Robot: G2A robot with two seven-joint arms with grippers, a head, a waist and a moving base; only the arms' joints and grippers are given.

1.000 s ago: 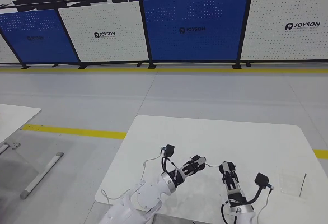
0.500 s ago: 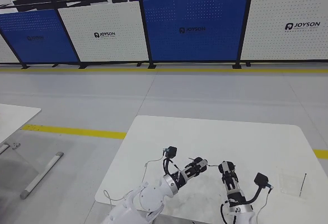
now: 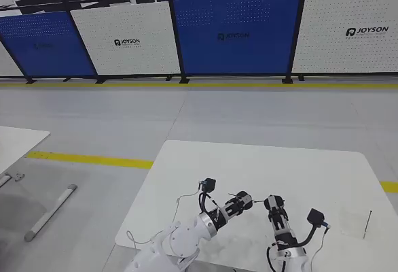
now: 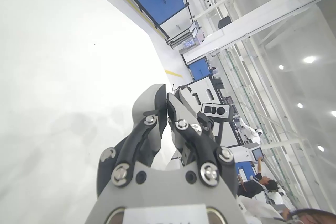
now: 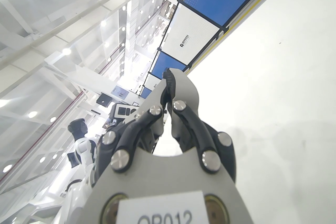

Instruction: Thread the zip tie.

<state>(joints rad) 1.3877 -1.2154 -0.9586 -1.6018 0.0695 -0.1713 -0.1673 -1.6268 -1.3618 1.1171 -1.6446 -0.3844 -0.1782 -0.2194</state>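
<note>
Over the near middle of the white table (image 3: pixel 267 163), my left gripper (image 3: pixel 245 199) and right gripper (image 3: pixel 274 201) face each other, tips a short gap apart. A thin black zip tie (image 3: pixel 259 200) spans that gap. In the left wrist view my left gripper (image 4: pixel 167 93) is shut, and a short black end of the zip tie (image 4: pixel 150 112) sticks out sideways from between its pads. The right arm's gripper shows just behind it. My right gripper (image 5: pixel 168 73) is shut too, with something dark pinched at its tip.
Another black zip tie (image 3: pixel 367 224) lies beside a clear plastic sheet (image 3: pixel 352 221) near the table's right edge. A second white table (image 3: pixel 9 146) stands off to the left across open floor. Blue and white panels (image 3: pixel 233 37) line the back.
My left gripper has shifted slightly toward the right gripper and the near edge, narrowing the gap. The right arm has barely moved.
</note>
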